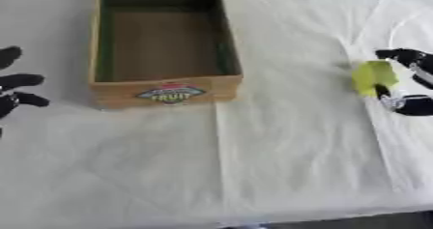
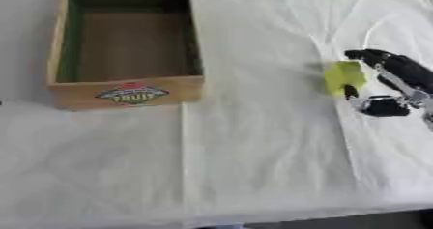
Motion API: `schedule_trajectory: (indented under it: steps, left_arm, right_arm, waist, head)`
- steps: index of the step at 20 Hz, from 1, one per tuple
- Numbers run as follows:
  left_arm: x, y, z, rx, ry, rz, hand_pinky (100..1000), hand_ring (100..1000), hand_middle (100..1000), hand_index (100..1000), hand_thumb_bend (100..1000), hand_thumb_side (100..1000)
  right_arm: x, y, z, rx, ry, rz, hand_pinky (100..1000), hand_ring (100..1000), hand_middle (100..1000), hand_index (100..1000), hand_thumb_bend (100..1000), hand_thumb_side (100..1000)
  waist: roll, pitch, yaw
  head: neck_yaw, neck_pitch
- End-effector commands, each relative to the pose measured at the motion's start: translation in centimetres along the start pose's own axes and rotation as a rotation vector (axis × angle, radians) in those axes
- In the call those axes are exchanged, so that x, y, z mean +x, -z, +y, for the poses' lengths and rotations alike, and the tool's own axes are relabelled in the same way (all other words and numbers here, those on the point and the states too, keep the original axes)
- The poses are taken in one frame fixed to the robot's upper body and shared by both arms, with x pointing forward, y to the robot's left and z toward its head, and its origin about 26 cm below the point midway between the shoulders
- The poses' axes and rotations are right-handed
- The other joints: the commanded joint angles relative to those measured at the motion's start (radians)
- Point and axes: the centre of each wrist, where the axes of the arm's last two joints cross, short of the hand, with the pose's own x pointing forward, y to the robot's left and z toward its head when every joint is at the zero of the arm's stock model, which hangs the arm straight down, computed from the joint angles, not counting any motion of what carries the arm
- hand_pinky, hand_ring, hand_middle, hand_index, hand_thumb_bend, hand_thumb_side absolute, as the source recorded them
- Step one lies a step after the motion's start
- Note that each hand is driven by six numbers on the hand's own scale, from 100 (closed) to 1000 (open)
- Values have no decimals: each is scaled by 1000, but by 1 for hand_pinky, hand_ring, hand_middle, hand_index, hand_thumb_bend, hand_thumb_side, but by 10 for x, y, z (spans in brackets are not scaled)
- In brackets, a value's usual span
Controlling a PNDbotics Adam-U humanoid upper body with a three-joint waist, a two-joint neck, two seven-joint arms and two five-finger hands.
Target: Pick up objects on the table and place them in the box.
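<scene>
A wooden box (image 1: 165,91) with a fruit label on its front wall stands at the upper left of the table; I see nothing inside it. A small yellow-green object (image 2: 343,78) lies on the white cloth at the right. My right hand (image 2: 397,85) comes in from the right edge, its fingers (image 2: 369,55) and thumb spread open at the yellow-green object. My left hand (image 1: 15,92) shows at the left edge of the left eye view, beside the box, fingers spread and holding nothing.
A creased white cloth (image 1: 279,150) covers the table. The table's front edge (image 1: 338,218) runs along the bottom of the view. A ridge in the cloth runs from the box's front right corner towards the front edge.
</scene>
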Motion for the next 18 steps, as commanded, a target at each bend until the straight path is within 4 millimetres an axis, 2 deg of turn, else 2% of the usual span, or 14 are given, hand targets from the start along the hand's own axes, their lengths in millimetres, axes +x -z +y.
schedule_trajectory:
  steps: [1, 6, 12, 15, 18]
  left_arm:
    - [7, 3, 2, -17, 15, -27, 581, 723, 836, 836, 100, 958]
    - [7, 3, 2, -15, 14, -27, 581, 723, 836, 836, 100, 958]
    - [7, 3, 2, -11, 13, -25, 581, 724, 836, 835, 100, 958]
    - [6, 2, 2, -10, 12, -23, 581, 724, 836, 835, 100, 957]
    - [6, 2, 2, -9, 12, -22, 581, 724, 836, 835, 100, 957]
  right_arm:
    - [-2, 1, -9, 12, -33, -7, 873, 922, 713, 1000, 100, 294]
    - [2, 3, -9, -5, -39, -22, 827, 843, 532, 979, 100, 277]
    - [10, 5, -13, -117, -36, -59, 756, 703, 300, 906, 100, 234]
    - [22, 7, -22, -191, -43, -121, 744, 658, 248, 880, 100, 217]
    - [43, 11, -39, -274, -57, -232, 738, 641, 231, 871, 100, 203]
  waist:
    - [4, -12, 0]
    - [3, -11, 0]
    - [0, -12, -3]
    - [-1, -14, -6]
    - [-2, -17, -10]
  head:
    - [-3, 5]
    - [-4, 5]
    - [-1, 5]
    - [0, 5]
    - [2, 4]
